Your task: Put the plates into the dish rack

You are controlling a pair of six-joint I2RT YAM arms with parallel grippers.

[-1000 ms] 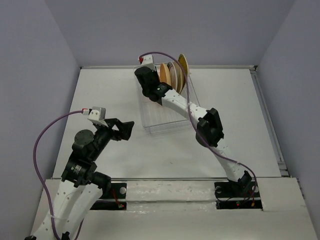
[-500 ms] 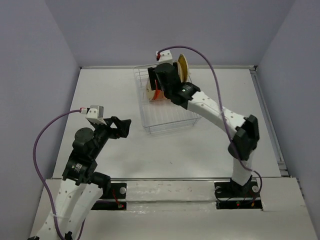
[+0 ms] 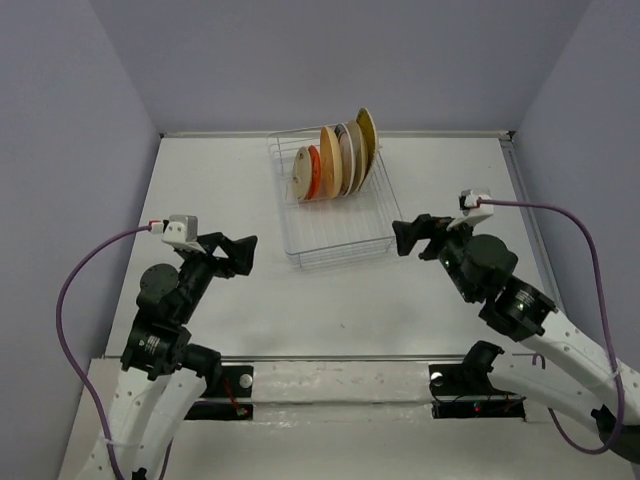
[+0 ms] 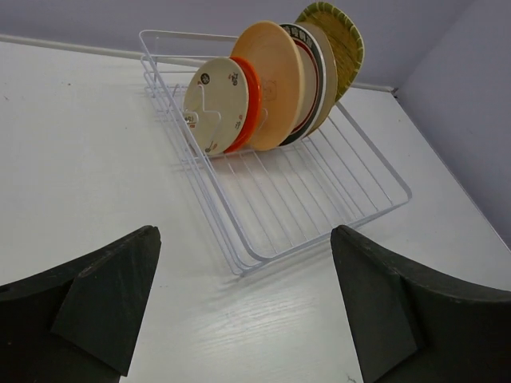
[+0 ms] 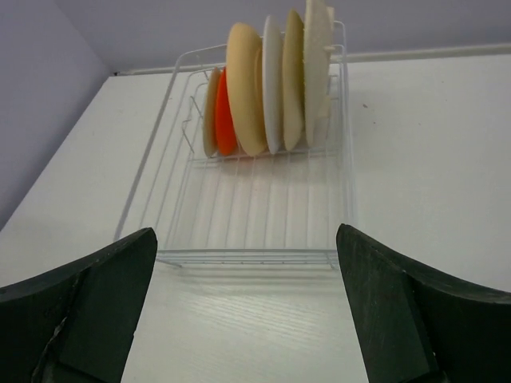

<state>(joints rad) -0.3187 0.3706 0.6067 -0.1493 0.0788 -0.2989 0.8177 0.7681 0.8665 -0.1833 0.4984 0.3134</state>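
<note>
The dish rack (image 3: 340, 232), a white wire basket, sits at the far middle of the table. Several plates stand upright in a row at its far end: small beige (image 4: 214, 104), small orange (image 4: 251, 96), tan (image 4: 275, 80), teal-rimmed white (image 4: 318, 76) and ribbed yellow-green (image 4: 339, 40) at the back. The right wrist view shows their other faces, from beige (image 5: 210, 112) to the rearmost (image 5: 317, 68). My left gripper (image 3: 242, 256) hangs open left of the rack's near corner. My right gripper (image 3: 412, 238) is open just right of the rack. Neither holds anything.
The white table (image 3: 200, 180) is boxed in by lilac walls at the back and both sides. A raised rail (image 3: 535, 240) runs along its right edge. Purple cables loop from both wrists. The rack's near half (image 5: 255, 215) holds nothing.
My right arm pulled back out of the rack toward the near right, and its gripper opened. The small plates it covered now stand in the rack. The left arm barely shifted.
</note>
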